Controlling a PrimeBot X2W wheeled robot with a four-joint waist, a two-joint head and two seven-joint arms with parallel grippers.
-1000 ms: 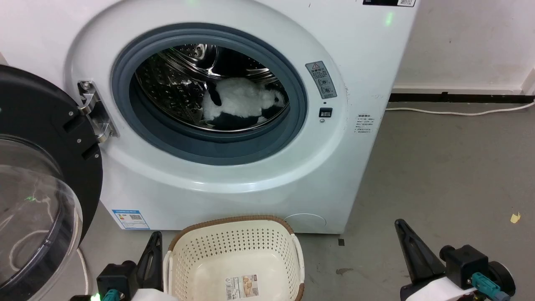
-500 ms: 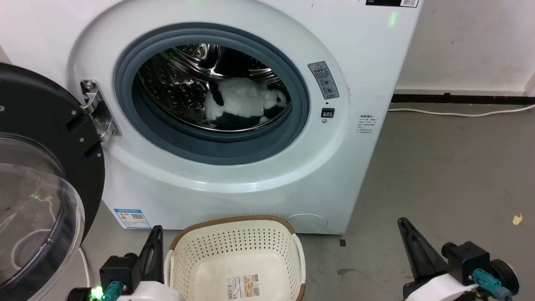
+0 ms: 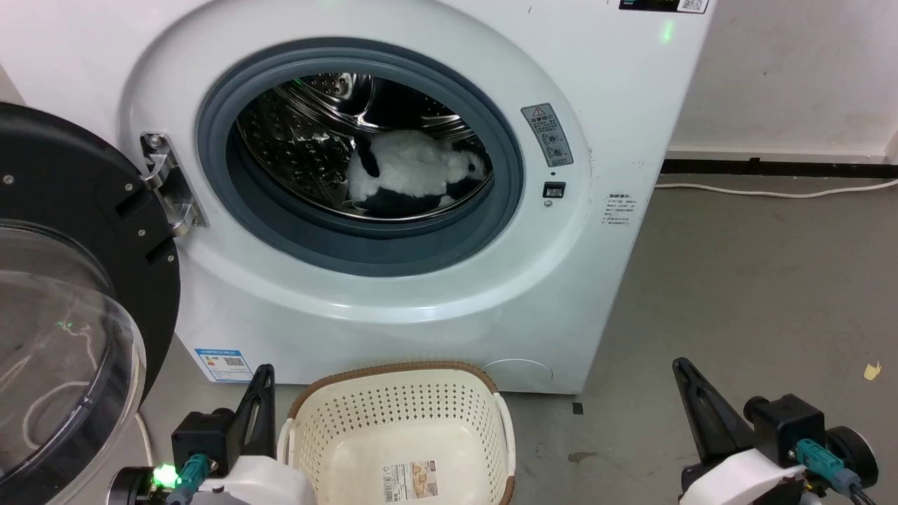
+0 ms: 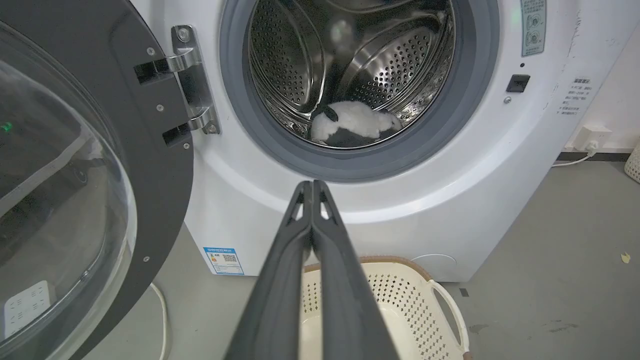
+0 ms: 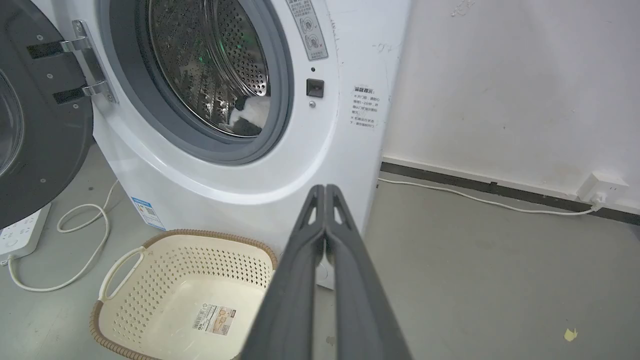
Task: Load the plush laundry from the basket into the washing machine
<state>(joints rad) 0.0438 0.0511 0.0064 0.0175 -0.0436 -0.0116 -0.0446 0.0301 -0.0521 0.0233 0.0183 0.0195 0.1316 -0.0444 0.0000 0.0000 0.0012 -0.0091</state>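
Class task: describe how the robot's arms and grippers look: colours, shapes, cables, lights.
Both the left gripper and right gripper have two long, dark grey fingers tapering to points, with triangular cut-outs near the tips. Each has a black block, a teal connector and a white forearm shell. A green light glows at the left wrist.

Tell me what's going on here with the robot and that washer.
The plush panda lies inside the washing machine, and the basket in front of it holds no laundry, just a sticker on its bottom. Nothing is being handled: the left end effector and right end effector are both shut on nothing, low on either side of the basket. The door stands open.
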